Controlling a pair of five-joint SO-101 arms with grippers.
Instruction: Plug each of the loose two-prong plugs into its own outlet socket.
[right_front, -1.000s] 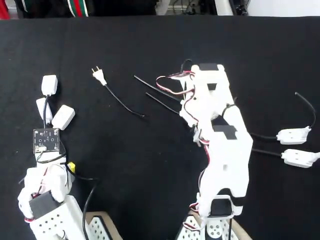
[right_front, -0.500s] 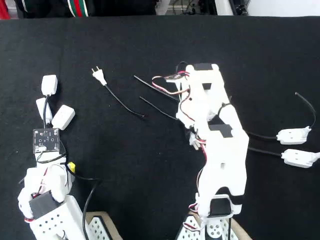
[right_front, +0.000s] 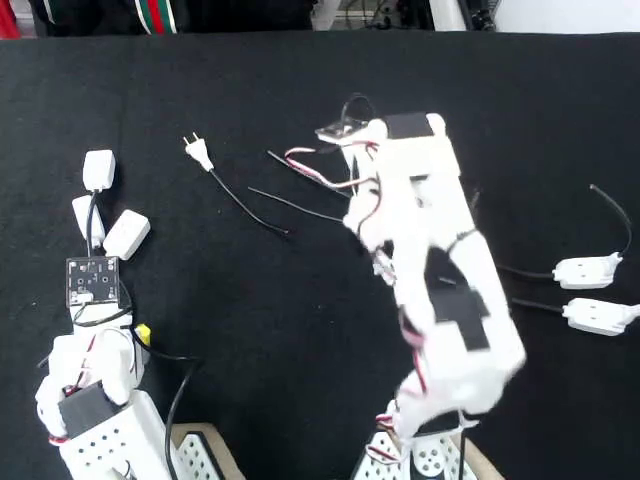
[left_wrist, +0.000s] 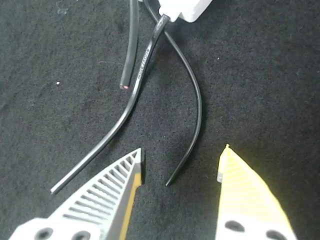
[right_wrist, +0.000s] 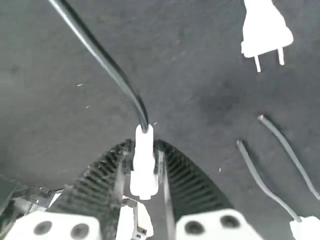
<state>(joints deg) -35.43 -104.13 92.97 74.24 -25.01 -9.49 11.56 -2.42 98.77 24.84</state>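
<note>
Plugs first. Seen from above, a loose plug (right_front: 200, 152) lies flat on the black tabletop (right_front: 250, 340), off to the side of the right arm (right_front: 440, 260). Its cord trails behind it, so it is free for a later pick. A cluster of white sockets (right_front: 126, 233) sits just ahead of the left arm (right_front: 90, 390), probably close enough for that arm to steady one. Two more sockets (right_front: 588, 270) lie well apart on the right arm's other side.

From the left wrist, the left claw (left_wrist: 180, 170) hangs open over the tabletop and holds nothing. Black cords (left_wrist: 192, 100) run from a white socket (left_wrist: 182, 7) ahead of it back toward its fingers. One cord end lies between the fingertips. The open stance looks like waiting rather than grasping.

From the right wrist, the right claw (right_wrist: 143, 147) is closed on a white plug (right_wrist: 142, 170), pinched by its body. The plug's cord (right_wrist: 100, 55) leads out beyond the fingertips, likely so it hangs clear. The prongs are hidden between the fingers, so I cannot tell which way they face. Ahead and to one side lies the loose plug (right_wrist: 265, 30), prongs pointing back toward the claw. Nearer, two bare cord ends (right_wrist: 260, 172) rest on the tabletop.
</note>
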